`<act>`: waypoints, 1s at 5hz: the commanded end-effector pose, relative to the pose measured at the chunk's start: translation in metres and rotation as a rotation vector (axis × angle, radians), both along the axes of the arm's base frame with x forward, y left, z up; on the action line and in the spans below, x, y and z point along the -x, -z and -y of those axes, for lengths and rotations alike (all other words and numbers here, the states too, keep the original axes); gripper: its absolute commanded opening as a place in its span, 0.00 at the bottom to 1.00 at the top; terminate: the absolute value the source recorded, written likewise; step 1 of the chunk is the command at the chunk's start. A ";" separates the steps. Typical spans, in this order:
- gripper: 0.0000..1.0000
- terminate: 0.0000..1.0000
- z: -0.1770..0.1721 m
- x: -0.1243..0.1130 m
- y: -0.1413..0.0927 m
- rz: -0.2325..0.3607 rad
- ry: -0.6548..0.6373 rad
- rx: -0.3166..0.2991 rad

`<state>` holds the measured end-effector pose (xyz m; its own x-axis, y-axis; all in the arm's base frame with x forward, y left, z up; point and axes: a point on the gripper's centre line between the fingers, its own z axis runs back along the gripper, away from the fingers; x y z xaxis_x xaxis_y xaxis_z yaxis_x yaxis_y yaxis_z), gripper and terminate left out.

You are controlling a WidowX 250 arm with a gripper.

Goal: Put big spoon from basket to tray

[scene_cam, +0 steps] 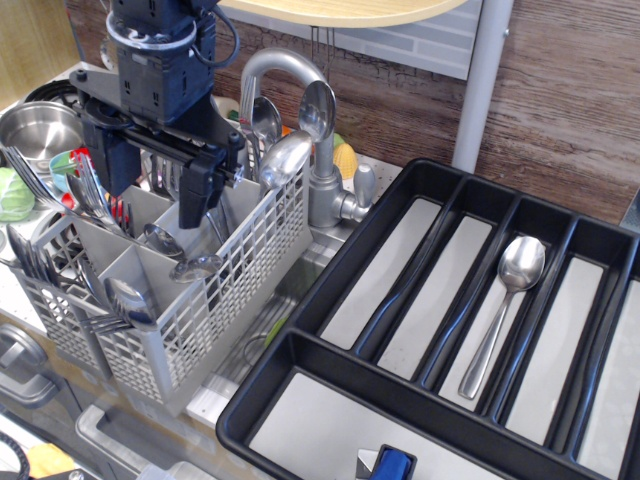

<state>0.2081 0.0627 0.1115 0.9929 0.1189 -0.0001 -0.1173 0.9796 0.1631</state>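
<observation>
Currently the tray [300, 345] holds one spoon [505, 305] in a long compartment. Left of it, the basket [190, 315] contains several spoons bowl-up, among them a big spoon [285, 158] at its far corner. The gripper [150, 190] hangs over the basket, fingers apart, gripping nothing. Judged step: reaching to pick. Next move: centre on one spoon, descend, close, lift clear of neighbouring cutlery

The black gripper [155, 190] is held at the upper left, pointed straight down from a bulky black wrist block. Its two dark fingers [195, 195] are spread wide apart, and nothing is seen clamped between them. Black cables are looped beside the wrist.
</observation>
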 end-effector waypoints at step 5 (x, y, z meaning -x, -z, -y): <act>1.00 0.00 -0.013 0.011 0.009 0.151 -0.563 -0.139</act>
